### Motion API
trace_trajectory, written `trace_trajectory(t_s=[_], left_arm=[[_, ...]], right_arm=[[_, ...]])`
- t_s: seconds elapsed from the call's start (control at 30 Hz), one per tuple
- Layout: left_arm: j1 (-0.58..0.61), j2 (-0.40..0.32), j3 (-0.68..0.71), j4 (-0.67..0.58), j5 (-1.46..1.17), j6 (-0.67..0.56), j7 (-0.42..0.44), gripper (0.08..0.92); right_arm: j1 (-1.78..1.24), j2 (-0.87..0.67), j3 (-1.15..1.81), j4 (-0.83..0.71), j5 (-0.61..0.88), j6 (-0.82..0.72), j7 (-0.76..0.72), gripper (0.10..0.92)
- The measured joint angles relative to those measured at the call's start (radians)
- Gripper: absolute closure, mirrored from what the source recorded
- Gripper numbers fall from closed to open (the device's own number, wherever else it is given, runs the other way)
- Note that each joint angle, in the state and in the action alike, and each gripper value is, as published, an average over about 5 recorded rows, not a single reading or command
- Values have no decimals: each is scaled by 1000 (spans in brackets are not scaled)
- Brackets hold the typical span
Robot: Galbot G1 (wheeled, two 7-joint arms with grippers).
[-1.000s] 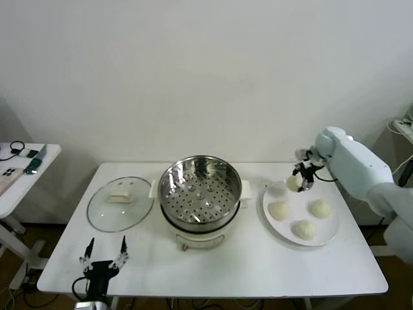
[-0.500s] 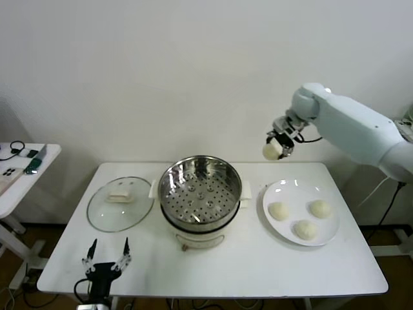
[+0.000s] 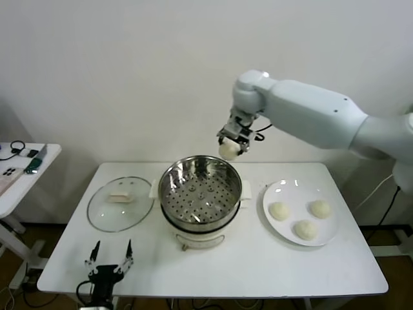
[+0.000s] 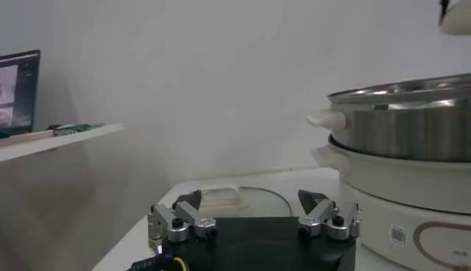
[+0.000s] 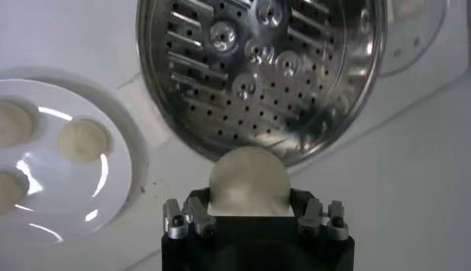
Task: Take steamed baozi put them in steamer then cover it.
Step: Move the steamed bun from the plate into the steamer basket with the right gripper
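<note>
You are in the carrying step. Your right gripper [image 3: 231, 146] is clamped on one bun [image 3: 228, 150] and hangs in the air at the far rim of the steamer [image 3: 200, 192]; the wrist view shows that bun [image 5: 249, 181] seated between the jaws, with the perforated floor beyond it. No bun lies in the basket yet, and three buns [image 3: 301, 217] wait on the plate [image 3: 282, 231] to the right.

In my judgement the next move calls for bringing the gripper nearer, over the middle of the basket, lowering inside the wall, then letting go gently so the soft dough is not dented or dropped from height.

Your left gripper [image 3: 109, 260] sits idle at the near left edge of the table [image 3: 258, 265], jaws spread wide and holding nothing.

Materials: the buns are smooth, matte, cream-white domes. The steamer is polished round steel with a hole-punched bottom, on a white base. The lid [image 3: 120, 203] is clear glass, round, with a white handle, lying flat left of the steamer. The plate is glossy white.
</note>
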Motion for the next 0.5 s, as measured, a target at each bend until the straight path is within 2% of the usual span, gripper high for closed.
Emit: trace_trajectory(t_s=[0.5], left_arm=[[5,7,-17,-16,-9,2,-1,177]], right_arm=[[-153,161,12,-142,-170,92,34,319]])
